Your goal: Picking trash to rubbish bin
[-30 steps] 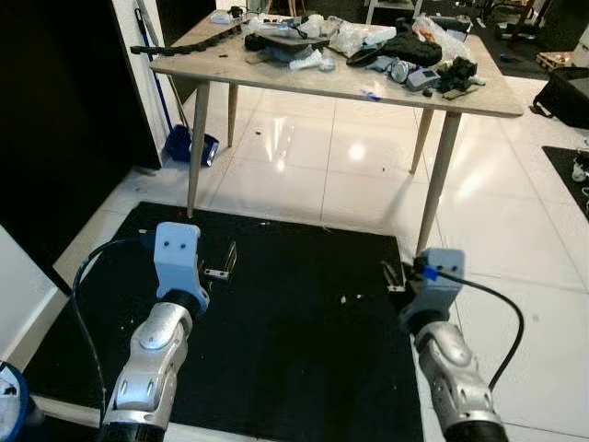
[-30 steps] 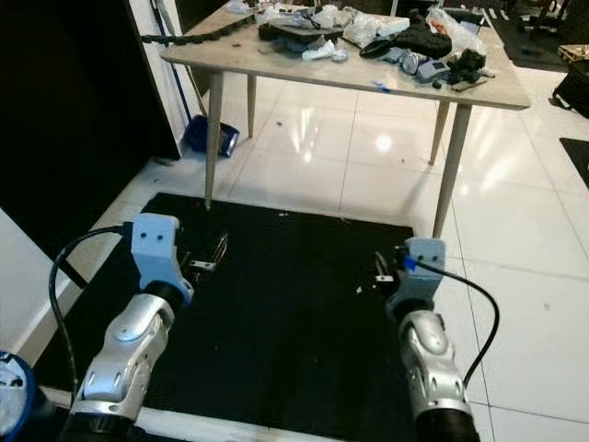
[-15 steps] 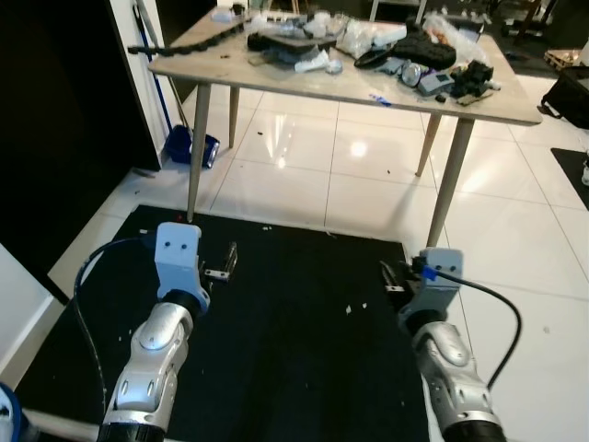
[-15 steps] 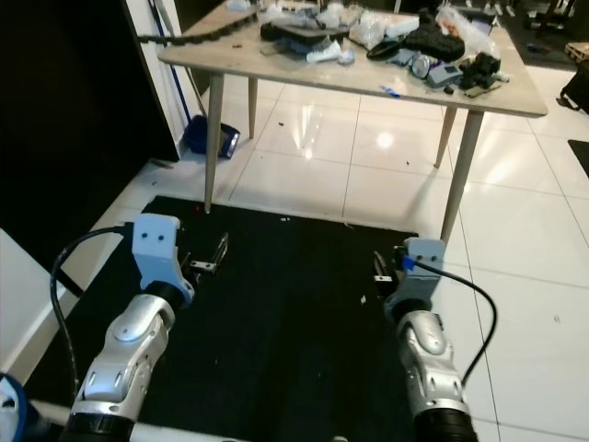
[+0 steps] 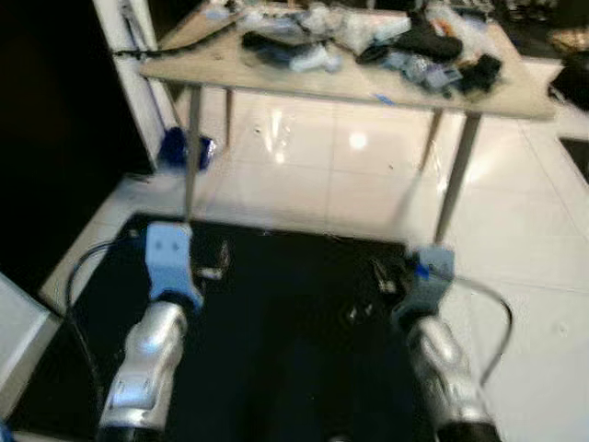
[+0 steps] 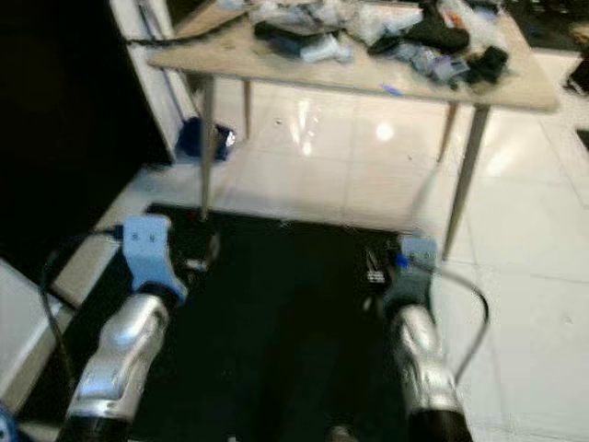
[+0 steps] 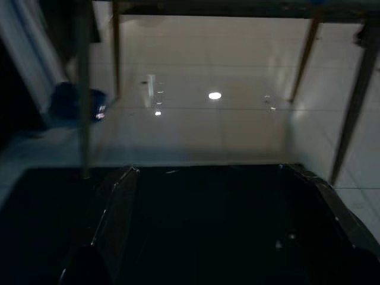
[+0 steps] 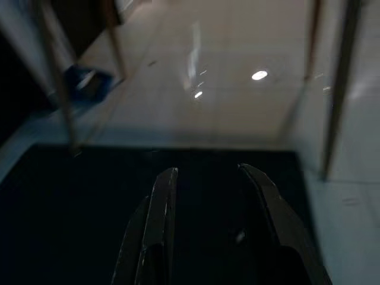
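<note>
I am holding both arms out in front of me over the black mat (image 5: 285,350), which is lying on the white tiled floor (image 5: 350,175). My left end effector (image 5: 216,262) is hanging above the mat's near-left part with its two black fingers (image 7: 116,214) spread wide apart; it is gripping nothing and touching nothing. My right end effector (image 5: 382,276) is hovering over the mat's right side, its fingers (image 8: 160,219) standing a narrow gap apart, parted and empty, clear of the mat beneath.

The head views are blurring. The trash (image 5: 368,41), a jumble of plastic bags, wrappers and dark items, is lying on the worktop (image 5: 276,78) ahead of me, well apart from both end effectors. A few small white specks (image 5: 354,313) are showing on the mat near my right end effector. A blue object (image 5: 179,147) is sitting on the floor beside the worktop's left legs.
</note>
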Tool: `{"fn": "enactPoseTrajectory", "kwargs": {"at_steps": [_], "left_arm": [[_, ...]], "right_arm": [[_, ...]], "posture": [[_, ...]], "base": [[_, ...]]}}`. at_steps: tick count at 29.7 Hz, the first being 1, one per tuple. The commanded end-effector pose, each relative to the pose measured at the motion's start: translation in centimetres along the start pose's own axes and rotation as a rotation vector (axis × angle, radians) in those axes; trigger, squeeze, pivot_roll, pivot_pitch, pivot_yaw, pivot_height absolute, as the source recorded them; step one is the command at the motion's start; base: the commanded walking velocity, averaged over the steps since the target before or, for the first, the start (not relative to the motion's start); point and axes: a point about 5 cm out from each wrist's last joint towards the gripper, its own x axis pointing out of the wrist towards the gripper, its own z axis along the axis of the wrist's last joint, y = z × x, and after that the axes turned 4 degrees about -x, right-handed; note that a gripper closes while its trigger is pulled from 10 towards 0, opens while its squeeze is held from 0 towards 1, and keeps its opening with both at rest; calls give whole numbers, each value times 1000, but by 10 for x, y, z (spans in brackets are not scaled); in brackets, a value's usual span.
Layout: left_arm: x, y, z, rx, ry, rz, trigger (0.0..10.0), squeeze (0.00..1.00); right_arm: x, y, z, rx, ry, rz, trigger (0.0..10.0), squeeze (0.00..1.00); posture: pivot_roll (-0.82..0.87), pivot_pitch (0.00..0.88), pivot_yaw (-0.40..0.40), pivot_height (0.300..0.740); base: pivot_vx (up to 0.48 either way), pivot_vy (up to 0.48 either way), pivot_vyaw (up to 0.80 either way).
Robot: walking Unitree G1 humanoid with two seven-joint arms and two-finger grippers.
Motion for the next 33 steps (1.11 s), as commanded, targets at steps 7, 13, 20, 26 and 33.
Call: {"fn": "enactPoseTrajectory", "kwargs": {"at_steps": [7,13,20,26,33], "left_arm": [[-2,3,-5,0,22,9,10000,0],[-2,2,-5,-3,21,9,10000,0],[-3,4,-5,-2,20,13,10000,0],[-4,5,-6,-1,23,18,10000,0],[-4,4,-6,-1,22,17,10000,0]], "right_arm": [[-3,3,-7,21,22,0,10000,0],[-3,4,-6,11,16,13,10000,0],[-3,4,-5,13,13,12,10000,0],[-3,4,-5,28,17,6,10000,0],[-2,4,-4,19,10,13,10000,0]], "posture": [[21,154,-2,740],[19,154,-5,740],[22,155,-9,740],[22,159,-12,740],[19,153,-13,740]], "base": [[340,0,-67],[339,0,0],[336,0,0],[337,0,-225],[338,0,-457]]}}
